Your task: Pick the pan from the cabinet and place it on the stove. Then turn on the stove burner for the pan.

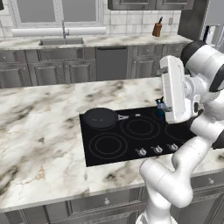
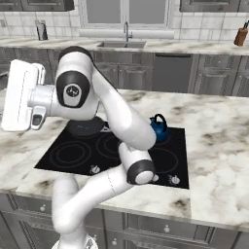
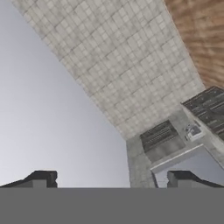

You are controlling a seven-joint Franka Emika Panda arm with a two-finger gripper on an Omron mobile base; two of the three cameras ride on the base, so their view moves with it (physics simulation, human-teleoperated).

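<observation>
Gripper (image 3: 111,179) jaws spread to full width, nothing between them, nothing held. The two dark fingertips (image 3: 41,178) sit far apart at the bottom of the hand view. Hand is rolled over and aimed away from the worktop: hand view shows a tiled wall (image 3: 118,65) running diagonally, a plain grey surface beside it, a strip of wood-grain at the top right corner and grey cabinet fronts (image 3: 162,140) further off. In both base views the white hand sits high above the island, clear of everything on it.

Pan (image 1: 101,117): round, shallow, black, dull dark-grey inside, thin straight silver-grey handle (image 1: 127,117) pointing toward the middle of the stove (image 1: 131,151). It sits flat on the stove at the far left corner, about the same width as the burner rings next to it. In the right base view the pan (image 2: 85,127) is partly behind the arm, same corner.

Stove: flat black glass set into the marble island counter (image 1: 39,131), thin grey ring burners, near left ring (image 1: 107,146) bare, centre ring (image 1: 141,127) bare. Row of small silver knobs (image 1: 141,152) along the near edge.

Small blue kettle (image 2: 158,127) stands upright at the far edge of the stove, right of centre, well apart from the pan.

Back counter: sink with faucet (image 1: 64,31) under the window, knife block (image 1: 157,29) further right.
</observation>
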